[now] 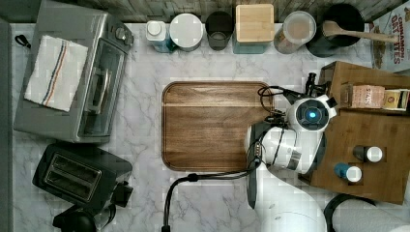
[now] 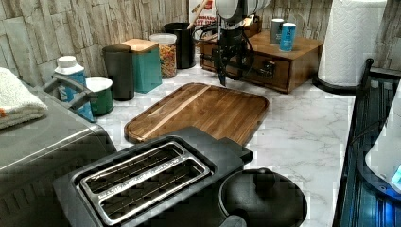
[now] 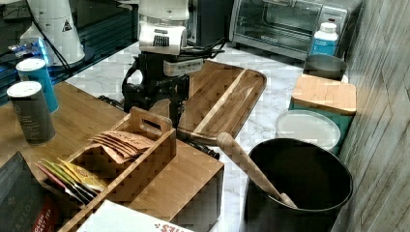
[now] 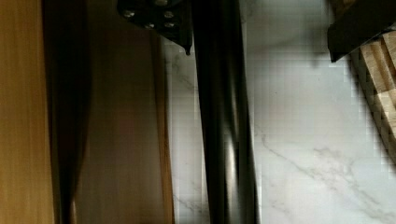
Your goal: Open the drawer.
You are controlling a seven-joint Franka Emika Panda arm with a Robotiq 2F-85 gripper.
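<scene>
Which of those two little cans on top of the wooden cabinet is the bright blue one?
The right-hand can in the left view; its neighbour is dark grey.

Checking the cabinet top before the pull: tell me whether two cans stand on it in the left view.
Yes: two cans stand upright side by side on the cabinet top, behind the arm.

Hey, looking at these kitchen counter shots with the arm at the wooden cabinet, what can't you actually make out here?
- Top view: the drawer front is under the arm and the cabinet top.
- Left view: the gripper stands before the drawer, hiding part of its handle; contact unclear.
- Wrist view: the handle runs out of frame at both ends; the jaws are cut off by the frame edge.
- Right view: the drawer front faces away; the cereal box is cropped.
</scene>
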